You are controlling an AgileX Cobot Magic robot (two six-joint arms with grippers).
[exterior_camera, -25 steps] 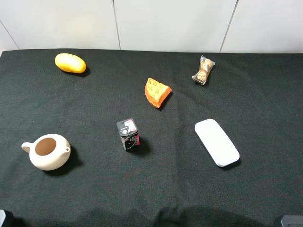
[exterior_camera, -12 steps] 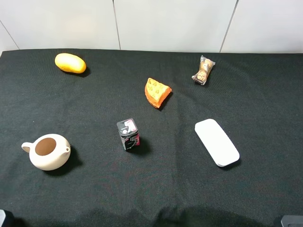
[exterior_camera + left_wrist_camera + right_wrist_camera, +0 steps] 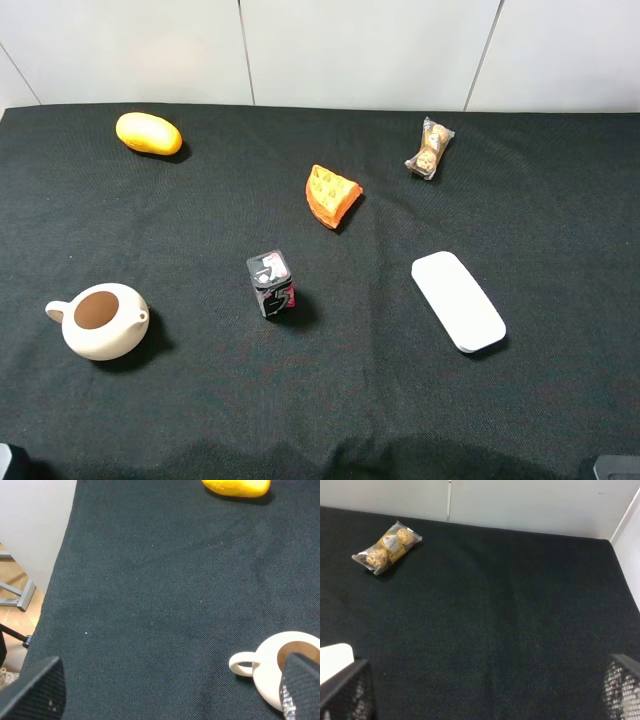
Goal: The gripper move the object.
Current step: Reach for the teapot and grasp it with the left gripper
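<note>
The cream-white teapot [image 3: 98, 322] stands lidless on the black cloth at the front left, brown inside, with its handle pointing left. It also shows in the left wrist view [image 3: 272, 672], beside one finger. My left gripper [image 3: 167, 694] is open and empty, high over the cloth near the teapot and not touching it. My right gripper [image 3: 485, 690] is open and empty over bare cloth at the right side. Both grippers are almost out of the exterior high view.
A yellow mango-like fruit [image 3: 148, 133] lies at the back left. An orange wedge [image 3: 332, 195] and a small black-and-red box [image 3: 271, 284] sit mid-table. A snack packet [image 3: 430, 148] lies at the back right and a flat white slab [image 3: 458, 300] at the right.
No object on the table has moved. Only the shadow along the table's front edge has shifted slightly.
</note>
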